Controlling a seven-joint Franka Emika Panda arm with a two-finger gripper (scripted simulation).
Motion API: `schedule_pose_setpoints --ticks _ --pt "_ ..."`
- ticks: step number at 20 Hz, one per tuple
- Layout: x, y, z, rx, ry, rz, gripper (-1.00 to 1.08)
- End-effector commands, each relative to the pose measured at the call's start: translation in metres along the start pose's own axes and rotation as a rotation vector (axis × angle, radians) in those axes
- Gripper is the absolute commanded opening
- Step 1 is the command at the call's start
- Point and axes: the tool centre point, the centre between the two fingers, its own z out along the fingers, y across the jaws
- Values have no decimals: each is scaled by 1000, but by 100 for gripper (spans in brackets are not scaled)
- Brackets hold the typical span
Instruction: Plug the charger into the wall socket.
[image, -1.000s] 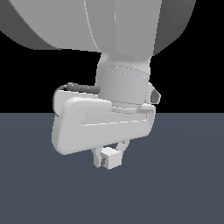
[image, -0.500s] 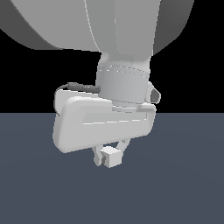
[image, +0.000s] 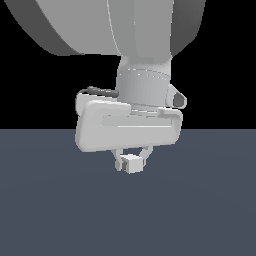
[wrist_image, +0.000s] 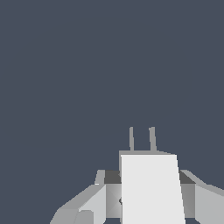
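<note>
White and small, one charger (image: 132, 163) is sitting between the fingers of the gripper (image: 131, 162), which is closing narrowly on its sides and holding it just above the dark blue-grey floor (image: 60, 210). One arm (image: 135, 55) is filling the upper part of the exterior view. In the wrist view the charger (wrist_image: 151, 188) is showing two thin prongs (wrist_image: 141, 139) pointing away from the camera, with the fingers (wrist_image: 94, 199) pressing on either side. Nothing but floor is lying beyond them. Compared with half a second ago, the gripper and charger are sitting visibly higher.
</note>
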Motion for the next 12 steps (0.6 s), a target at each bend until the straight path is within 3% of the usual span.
schedule_pose_setpoints --ticks 1,12 --pt "8 10 -6 -14 2 57 -100" --pt "35 67 -39 -89 3 351 -100"
